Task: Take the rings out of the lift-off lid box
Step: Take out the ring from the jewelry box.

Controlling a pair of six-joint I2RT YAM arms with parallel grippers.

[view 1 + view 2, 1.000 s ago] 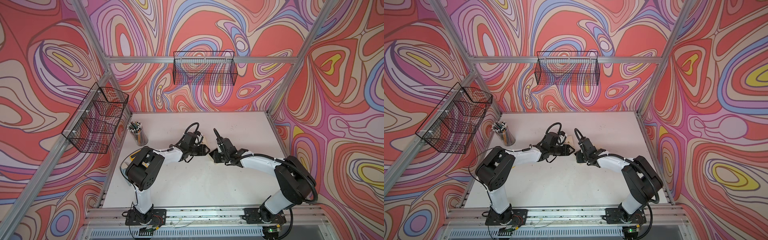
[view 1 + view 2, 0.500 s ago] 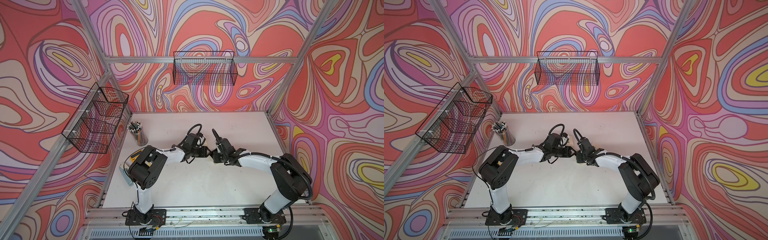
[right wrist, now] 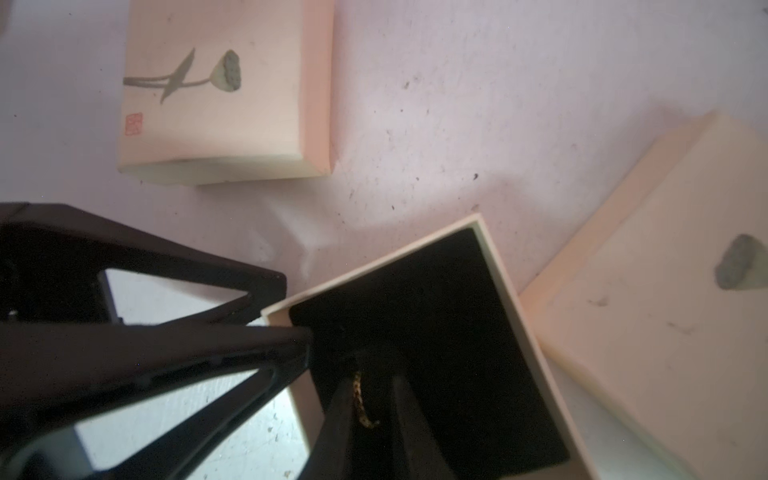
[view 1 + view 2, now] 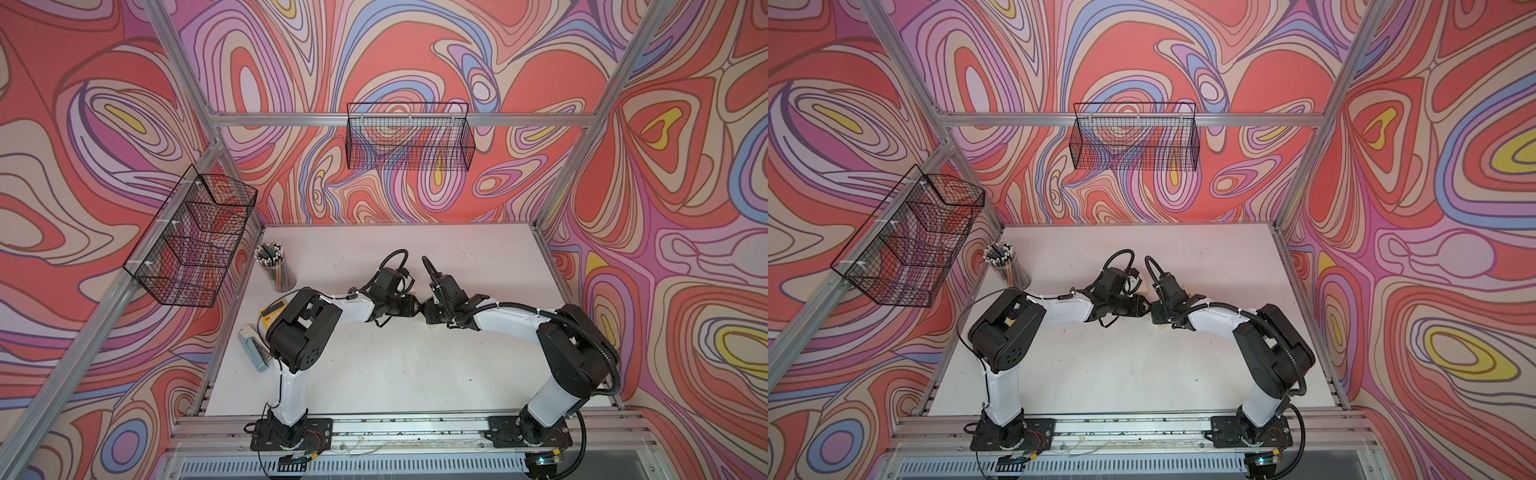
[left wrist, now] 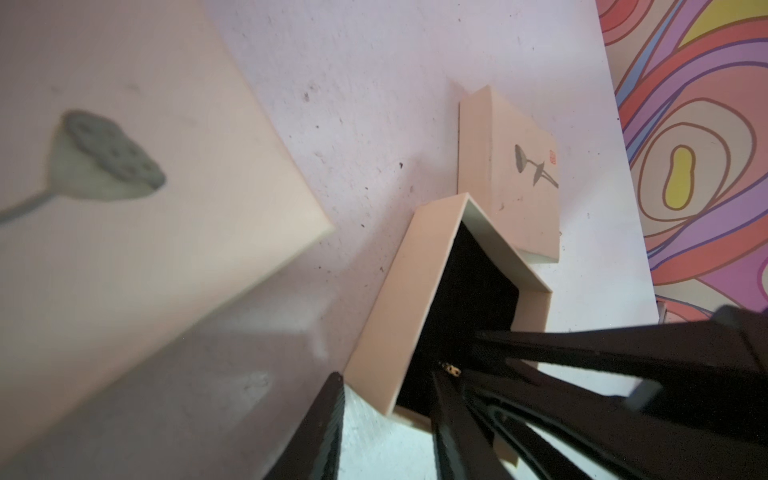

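Rev: Grippers here?
Op: I had the left gripper (image 5: 386, 374) clamped shut on the corner wall of the open box (image 5: 390, 316), one finger inside, one outside. The right gripper (image 3: 374, 374) sat inside the box, narrowed to a slit around a ring (image 3: 362, 401). The ring lay against one pad; the other contact was black on black, so I only judged it pinched
Rev: Where was that?
Op: Centre of the table (image 4: 374, 374), left-right and near-far alike, hidden under both grippers in both top views. No other rings showed on the lining (image 3: 436, 299)
Rev: How should the lift go?
Op: My call: straight up, slow, left clamp pinning the box down, no sideways move until the ring cleared the rim. Light squeeze only; I expected a hoop that thin to twist or pop free
Rev: Materials?
Op: Box was stiff matte cream card, thin walls, crisp square corners. Lining was flat black, felt-like, swallowing light. Ring was a thin twisted band with a gold glint, probably hard and slick. Fingers (image 3: 166, 345) were black plastic with triangular cut-outs. A small cream piece (image 3: 216, 104) and a larger cream piece (image 3: 665, 332), both with a lotus-pod print, lay just beside the box; lid or second box, I couldn't tell
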